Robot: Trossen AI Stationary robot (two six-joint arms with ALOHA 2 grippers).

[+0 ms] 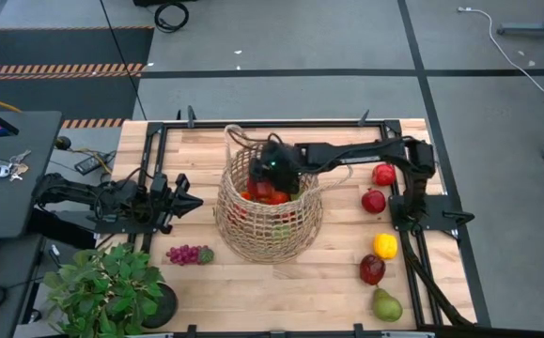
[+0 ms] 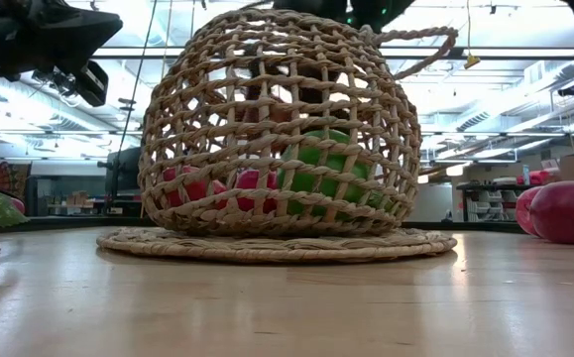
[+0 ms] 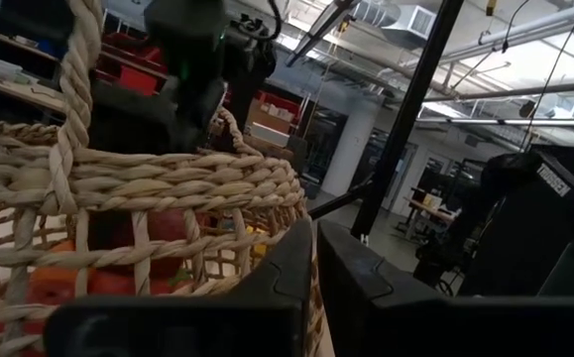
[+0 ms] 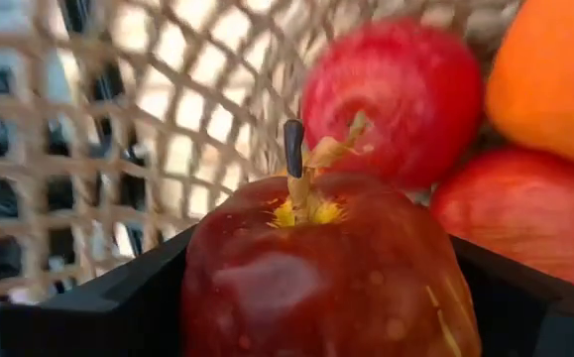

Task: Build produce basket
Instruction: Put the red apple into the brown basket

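Observation:
The tan straw basket (image 1: 270,211) stands in the middle of the table and holds red apples (image 4: 396,94), an orange (image 4: 554,69) and a green apple (image 2: 321,169). My right gripper (image 1: 273,174) reaches down into the basket's mouth from the right and is shut on a dark red apple (image 4: 326,268). My left gripper (image 1: 196,201) is shut and empty just left of the basket's wall; the weave (image 3: 168,183) fills the left half of its wrist view. My right gripper pinches the dark red apple by its two opposite sides (image 4: 207,288) between the two fingers (image 4: 88,312). The fingers come from above into the basket. The apple's stem end (image 4: 294,149) faces the wrist. Whether it rests on the fruit below, I cannot tell.
On the table's right lie two red fruits (image 1: 383,174) (image 1: 373,200), a yellow pepper (image 1: 385,246), a dark red fruit (image 1: 372,269) and a pear (image 1: 386,305). Purple grapes (image 1: 189,254) lie front left beside a potted plant (image 1: 112,286).

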